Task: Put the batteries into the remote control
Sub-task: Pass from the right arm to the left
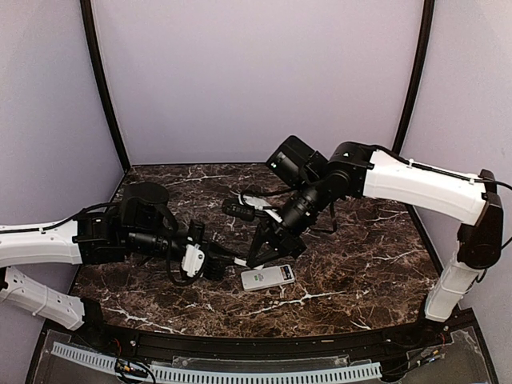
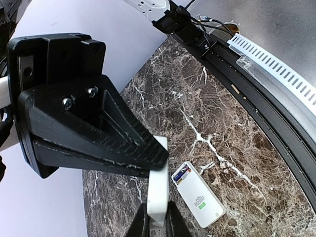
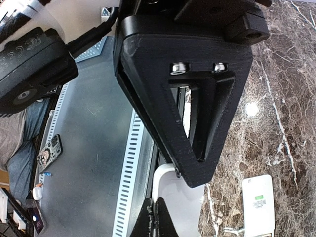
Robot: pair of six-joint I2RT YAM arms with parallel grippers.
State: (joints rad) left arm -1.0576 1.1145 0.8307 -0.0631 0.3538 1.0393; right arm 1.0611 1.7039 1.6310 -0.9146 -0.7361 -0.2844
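The remote control (image 1: 268,277) lies back-up on the marble table (image 1: 360,256), near the front middle. In the left wrist view the remote control (image 2: 198,193) has an open compartment at one end, where coloured batteries (image 2: 183,173) show. Just above and left of it, a small flat white piece (image 2: 158,190) hangs between both grippers. My left gripper (image 2: 160,157) is shut on one end of it, and my right gripper (image 2: 157,220) pinches the other end. The right wrist view shows the white piece (image 3: 185,200) under my left gripper, with my right gripper shut on its rim.
A white slotted cable duct (image 1: 240,373) runs along the table's black front edge. My right arm's black wrist camera with a white cable (image 1: 240,210) is behind the grippers. Purple walls close in the back and sides.
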